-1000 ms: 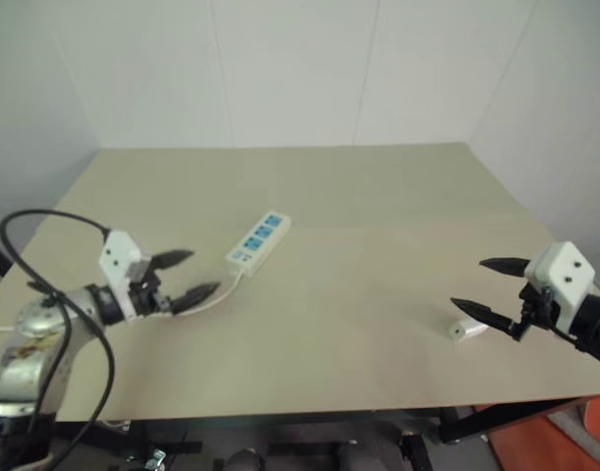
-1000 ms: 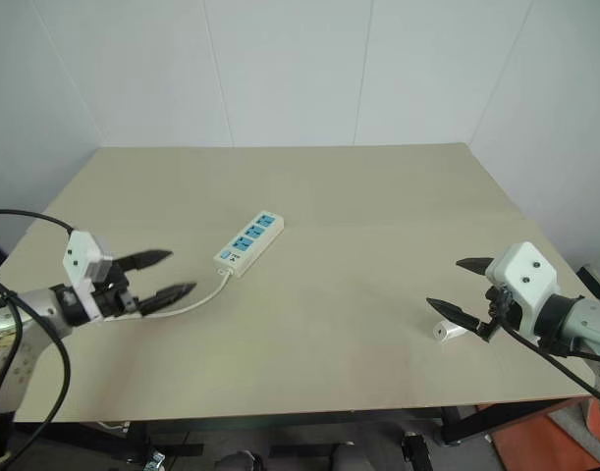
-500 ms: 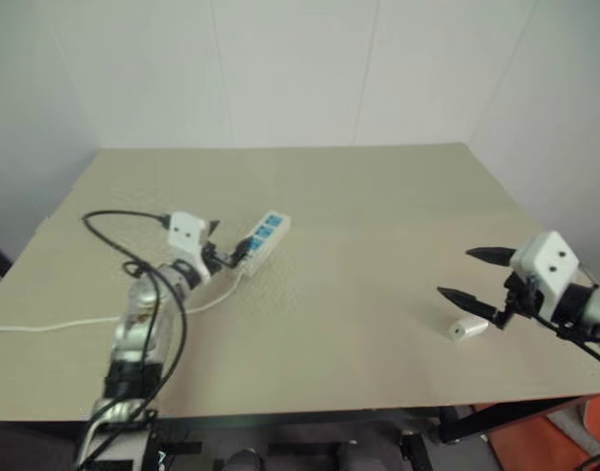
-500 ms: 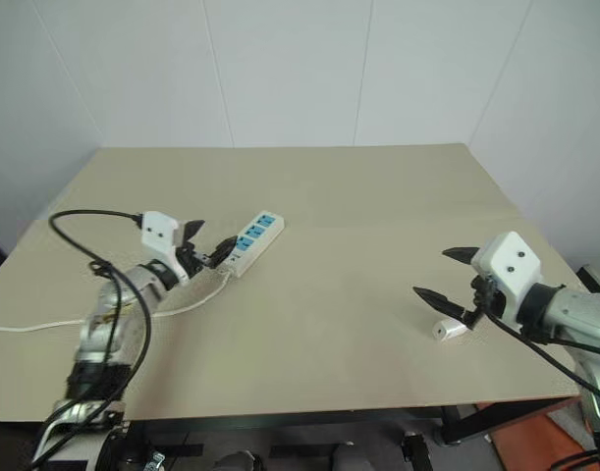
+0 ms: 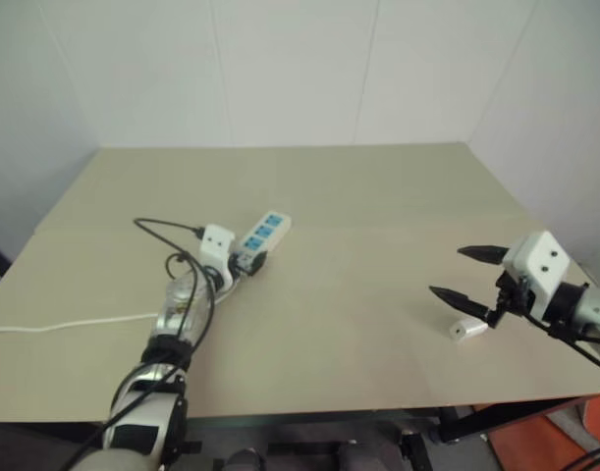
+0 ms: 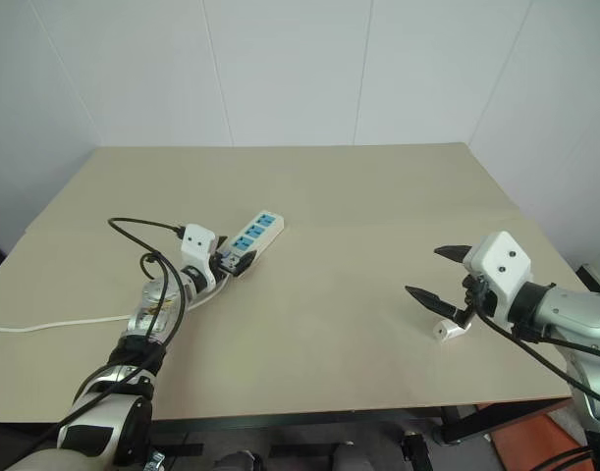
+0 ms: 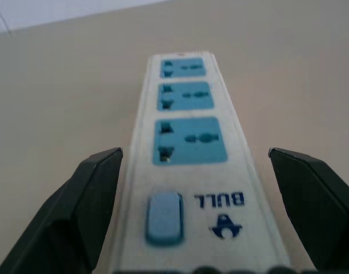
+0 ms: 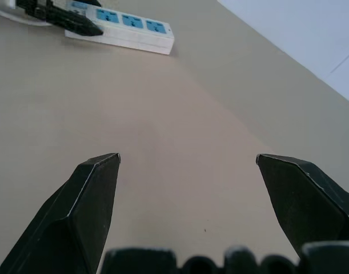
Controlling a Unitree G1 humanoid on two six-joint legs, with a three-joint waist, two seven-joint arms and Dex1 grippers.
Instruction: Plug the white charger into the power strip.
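Observation:
The power strip (image 5: 265, 233), a long white bar with three blue socket faces, lies left of the table's middle. My left gripper (image 5: 248, 263) is open at the strip's switch end. In the left wrist view its black fingers (image 7: 88, 200) stand on either side of the strip (image 7: 188, 171), with a gap on each side. The white charger (image 5: 467, 329) lies on its side near the front right of the table. My right gripper (image 5: 447, 271) hovers open just above and behind the charger, with nothing between its fingers. The right wrist view shows the strip (image 8: 128, 31) far off.
The strip's thin white cord (image 5: 64, 324) trails across the tan table (image 5: 378, 196) to its left edge. White walls close the back and both sides. An orange object (image 5: 574, 432) sits on the floor past the front right corner.
My left arm has swung in from the table's left and forward, bringing its open gripper to the strip's switch end. The right gripper has barely shifted. The charger and the strip lie as before.

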